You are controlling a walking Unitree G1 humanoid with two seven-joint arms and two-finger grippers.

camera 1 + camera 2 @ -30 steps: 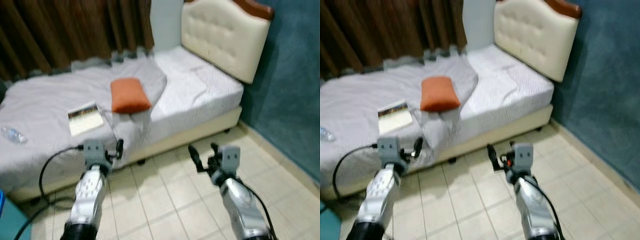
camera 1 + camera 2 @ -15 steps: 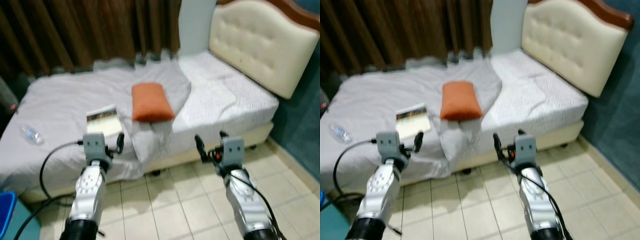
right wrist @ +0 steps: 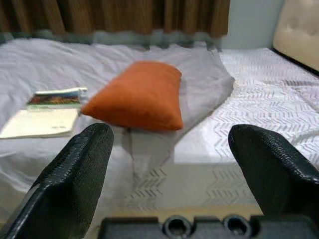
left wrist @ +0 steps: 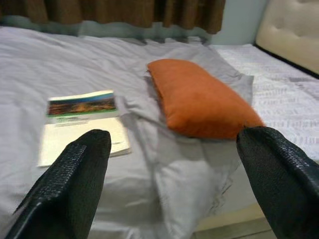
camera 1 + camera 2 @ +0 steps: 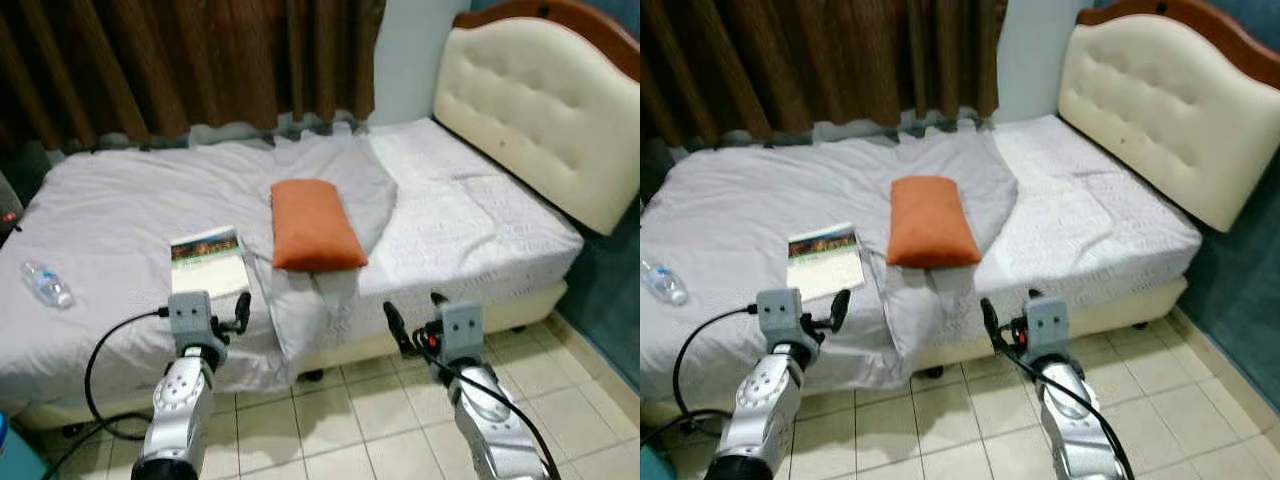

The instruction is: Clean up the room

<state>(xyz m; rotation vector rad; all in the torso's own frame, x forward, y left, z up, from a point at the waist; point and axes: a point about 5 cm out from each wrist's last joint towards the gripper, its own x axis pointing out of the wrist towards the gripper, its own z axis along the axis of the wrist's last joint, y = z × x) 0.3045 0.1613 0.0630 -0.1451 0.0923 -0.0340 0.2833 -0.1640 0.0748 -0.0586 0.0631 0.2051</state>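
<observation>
Orange pillow (image 5: pixel 314 224) lies mid-bed (image 5: pixel 120 190), ahead of both our arms, its long axis running away from us. Our left end effector (image 5: pixel 236 312) and right end effector (image 5: pixel 413 318) hover short of the mattress edge, fingers spread, holding nothing. A book (image 5: pixel 208 262) lies nearer the left; a bottle (image 5: pixel 47 283) farther left.
</observation>
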